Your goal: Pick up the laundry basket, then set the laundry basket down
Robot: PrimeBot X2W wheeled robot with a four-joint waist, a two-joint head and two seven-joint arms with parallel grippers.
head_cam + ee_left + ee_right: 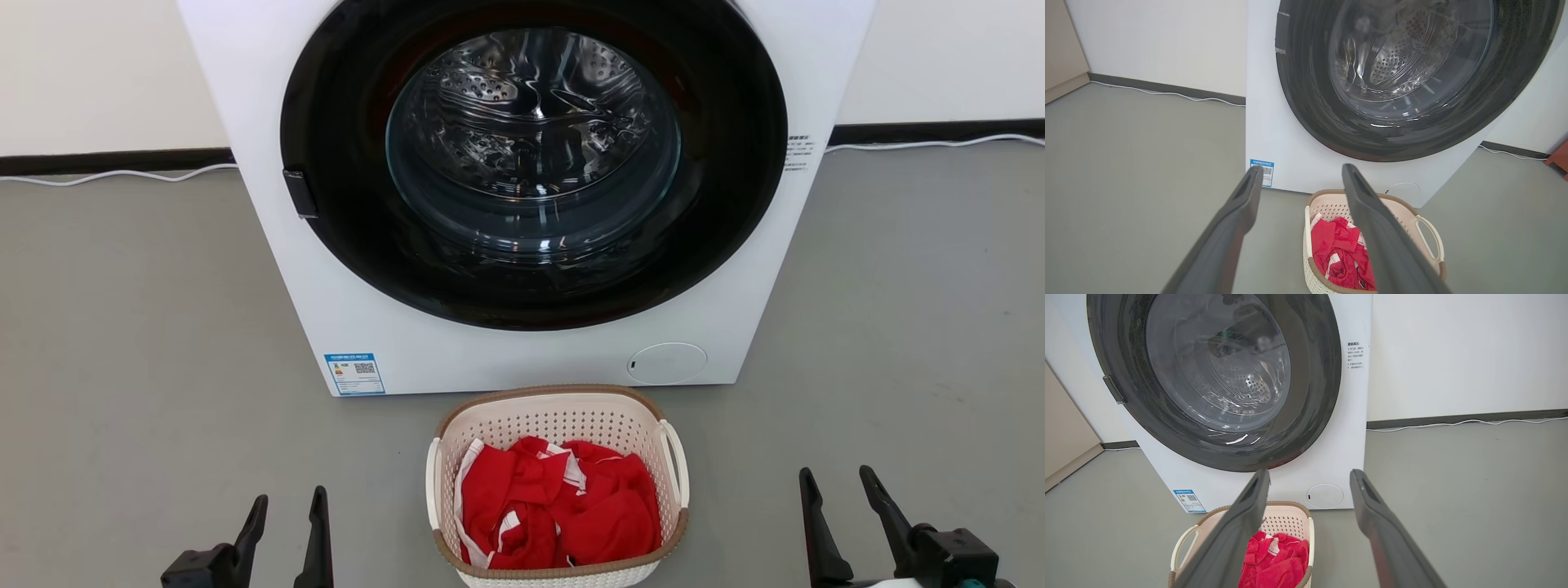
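The laundry basket point(563, 420) is small, cream-white and perforated, with a brown rim and white side handles. It stands on the grey floor just before the washing machine and holds red and white cloth point(563, 506). My left gripper point(290, 510) hangs open to the basket's left, well apart from it. My right gripper point(841, 482) is open to the basket's right, also apart. In the left wrist view the basket point(1425, 222) lies low right behind my open left gripper point(1302, 173). In the right wrist view the basket point(1288, 518) lies low left, partly behind my open right gripper point(1310, 477).
A white front-loading washing machine point(392, 343) with a large dark round door point(531, 155) stands right behind the basket. A white cable point(122, 174) runs along the dark baseboard on both sides. Bare grey floor point(147, 343) spreads left and right of the basket.
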